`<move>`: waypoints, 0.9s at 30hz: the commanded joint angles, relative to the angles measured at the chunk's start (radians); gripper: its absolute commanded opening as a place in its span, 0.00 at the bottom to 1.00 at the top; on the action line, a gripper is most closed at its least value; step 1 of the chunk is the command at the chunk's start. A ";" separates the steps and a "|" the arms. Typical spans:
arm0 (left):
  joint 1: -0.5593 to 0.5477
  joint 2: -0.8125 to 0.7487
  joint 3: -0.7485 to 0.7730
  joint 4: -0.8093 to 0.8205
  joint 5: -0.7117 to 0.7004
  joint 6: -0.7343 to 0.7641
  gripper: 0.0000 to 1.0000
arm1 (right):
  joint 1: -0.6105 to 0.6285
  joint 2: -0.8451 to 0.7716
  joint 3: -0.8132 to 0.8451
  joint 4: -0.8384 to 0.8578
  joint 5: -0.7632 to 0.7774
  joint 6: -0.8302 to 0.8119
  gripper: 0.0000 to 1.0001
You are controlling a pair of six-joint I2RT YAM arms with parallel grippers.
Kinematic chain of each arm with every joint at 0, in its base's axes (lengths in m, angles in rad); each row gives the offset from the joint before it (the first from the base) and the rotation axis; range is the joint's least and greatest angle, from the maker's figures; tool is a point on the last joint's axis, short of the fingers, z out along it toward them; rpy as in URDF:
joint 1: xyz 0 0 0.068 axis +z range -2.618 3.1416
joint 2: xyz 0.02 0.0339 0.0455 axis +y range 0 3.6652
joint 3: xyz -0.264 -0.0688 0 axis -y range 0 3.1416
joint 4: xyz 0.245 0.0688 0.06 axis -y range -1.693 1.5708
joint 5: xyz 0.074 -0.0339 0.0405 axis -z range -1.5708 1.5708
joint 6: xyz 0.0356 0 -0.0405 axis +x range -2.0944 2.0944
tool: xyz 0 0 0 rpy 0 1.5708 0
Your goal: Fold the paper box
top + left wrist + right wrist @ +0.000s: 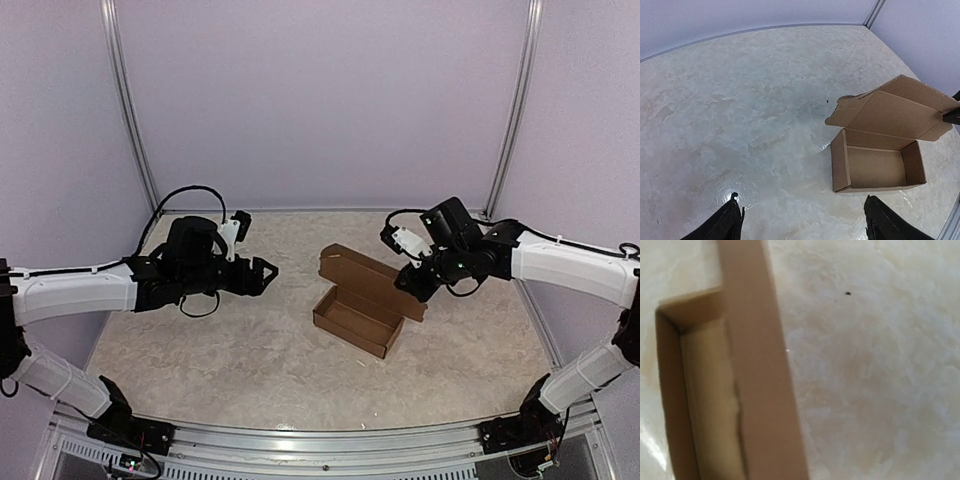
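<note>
The paper box sits mid-desk as an open tray, mouth upward. Its long axis runs diagonally from far-left to near-right in the top view. Its lid is hinged on the far long side and stands raised, leaning back toward the far right.

The left jaws are spread wide with nothing between them. They hang over the bare desk well to the left of the box and point toward it. In the left wrist view the tray lies off to the right, beyond the right finger.

The right jaws are at the right end of the lid, and a dark tip meets that lid's edge. Whether they are pinching it cannot be told. The right wrist view shows blurred cardboard on the left and bare desk on the right.
</note>
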 commanded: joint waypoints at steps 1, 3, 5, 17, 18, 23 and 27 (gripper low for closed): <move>0.007 -0.038 -0.018 -0.015 -0.044 0.015 0.82 | -0.007 0.028 0.033 0.018 -0.041 -0.121 0.11; 0.008 -0.045 -0.023 -0.044 -0.054 0.016 0.82 | -0.007 0.033 0.033 0.040 -0.060 -0.173 0.07; 0.007 -0.051 -0.030 -0.047 -0.060 0.016 0.82 | -0.007 0.038 0.032 0.062 -0.100 -0.225 0.04; 0.007 -0.117 -0.095 -0.039 -0.069 0.007 0.82 | -0.017 0.101 0.073 0.151 -0.286 -0.573 0.00; 0.007 -0.123 -0.104 -0.031 -0.061 0.006 0.82 | -0.019 0.117 0.092 0.137 -0.308 -0.599 0.00; 0.007 -0.146 -0.163 0.051 0.001 0.014 0.82 | -0.022 0.201 0.196 0.068 -0.378 -0.665 0.00; 0.007 -0.144 -0.210 0.131 0.044 0.029 0.84 | -0.023 0.254 0.255 -0.005 -0.417 -0.709 0.00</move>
